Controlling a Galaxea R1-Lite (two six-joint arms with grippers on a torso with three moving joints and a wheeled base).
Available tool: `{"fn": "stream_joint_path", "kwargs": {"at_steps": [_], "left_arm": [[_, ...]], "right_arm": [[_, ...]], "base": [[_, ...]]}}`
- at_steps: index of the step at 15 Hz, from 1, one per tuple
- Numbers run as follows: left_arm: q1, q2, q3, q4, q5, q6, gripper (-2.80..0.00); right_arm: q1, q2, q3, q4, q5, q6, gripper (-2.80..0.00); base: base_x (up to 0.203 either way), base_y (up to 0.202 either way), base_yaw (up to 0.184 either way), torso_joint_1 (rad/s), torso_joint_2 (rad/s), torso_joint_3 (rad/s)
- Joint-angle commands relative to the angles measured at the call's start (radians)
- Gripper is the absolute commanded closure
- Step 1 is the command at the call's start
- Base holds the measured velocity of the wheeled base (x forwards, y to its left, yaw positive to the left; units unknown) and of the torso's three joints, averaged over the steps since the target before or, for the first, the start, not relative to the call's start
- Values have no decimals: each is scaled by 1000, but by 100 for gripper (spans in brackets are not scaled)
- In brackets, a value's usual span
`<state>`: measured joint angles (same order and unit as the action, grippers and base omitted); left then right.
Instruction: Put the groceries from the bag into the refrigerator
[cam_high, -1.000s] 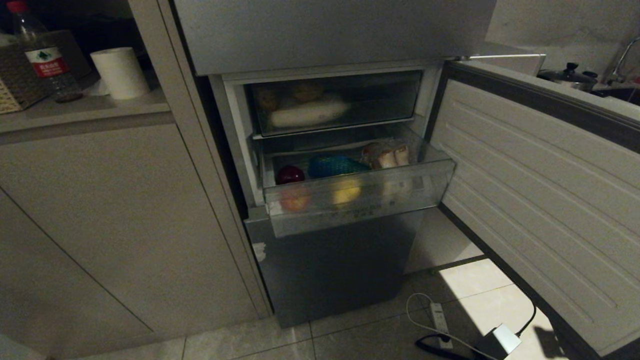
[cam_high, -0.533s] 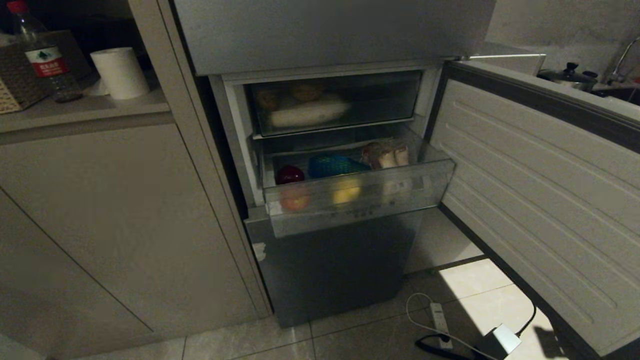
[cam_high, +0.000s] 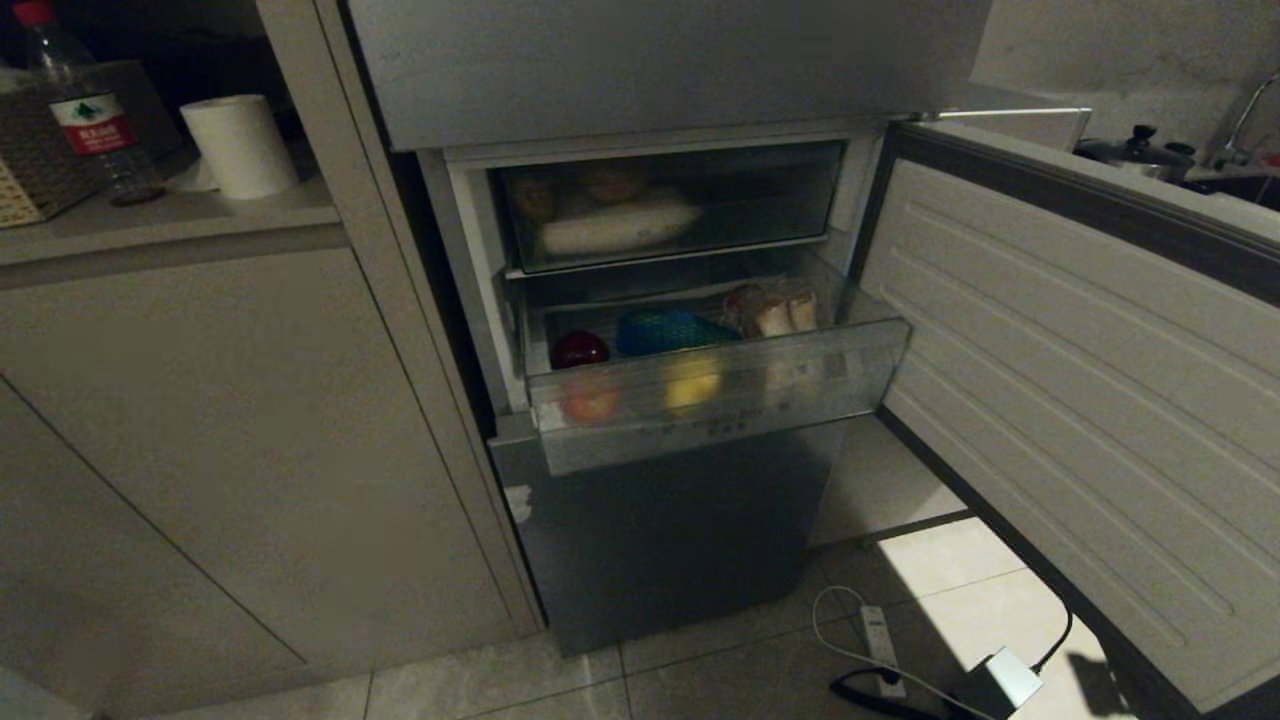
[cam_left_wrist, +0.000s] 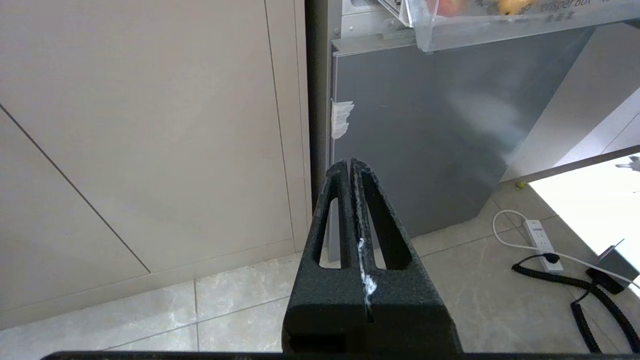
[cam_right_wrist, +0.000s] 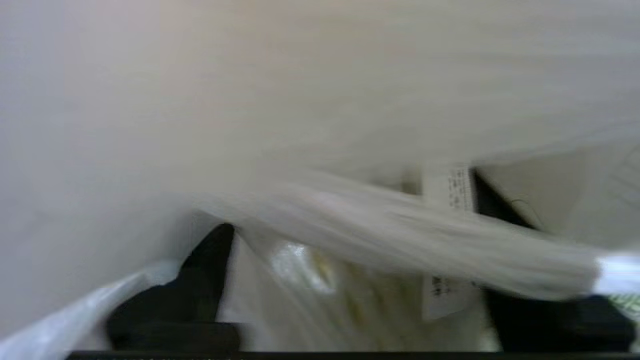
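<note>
While its door (cam_high: 1080, 380) hangs open at 3 o'clock, refrigerator (cam_high: 660, 70): brushed grey steel, white ribbed door lining.
drawer (cam_high: 720, 400): clear, pulled out, dead centre.
groceries: red fruit (cam_high: 580, 349) at 9 o'clock in drawer, blue-green net pack (cam_high: 668, 330) mid, pale lumps (cam_high: 785, 310) at 2 o'clock.
bag (cam_right_wrist: 150, 125): translucent white, all around right tool (cam_right_wrist: 350, 210).
right tool: blurred, grip can't tell.
left tool (cam_left_wrist: 350, 165): closed tight, empty, near lower fridge door.
</note>
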<state>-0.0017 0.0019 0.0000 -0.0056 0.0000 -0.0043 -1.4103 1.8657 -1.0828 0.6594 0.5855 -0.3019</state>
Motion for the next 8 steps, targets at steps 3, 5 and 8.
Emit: {"fn": "stream_joint_path", "kwargs": {"at_steps": [3,5,8], "left_arm": [[0,0,0,0,0,0,0],[0,0,0,0,0,0,0],[0,0,0,0,0,0,0]], "right_arm": [[1,9,-2,3,-1,-2,0],[-2,6,-18,3,-5,-2,0],[-36,-32,-62,8,-6,-3,0]], "base": [[0,0,0,0,0,0],[0,0,0,0,0,0],[0,0,0,0,0,0]]}}
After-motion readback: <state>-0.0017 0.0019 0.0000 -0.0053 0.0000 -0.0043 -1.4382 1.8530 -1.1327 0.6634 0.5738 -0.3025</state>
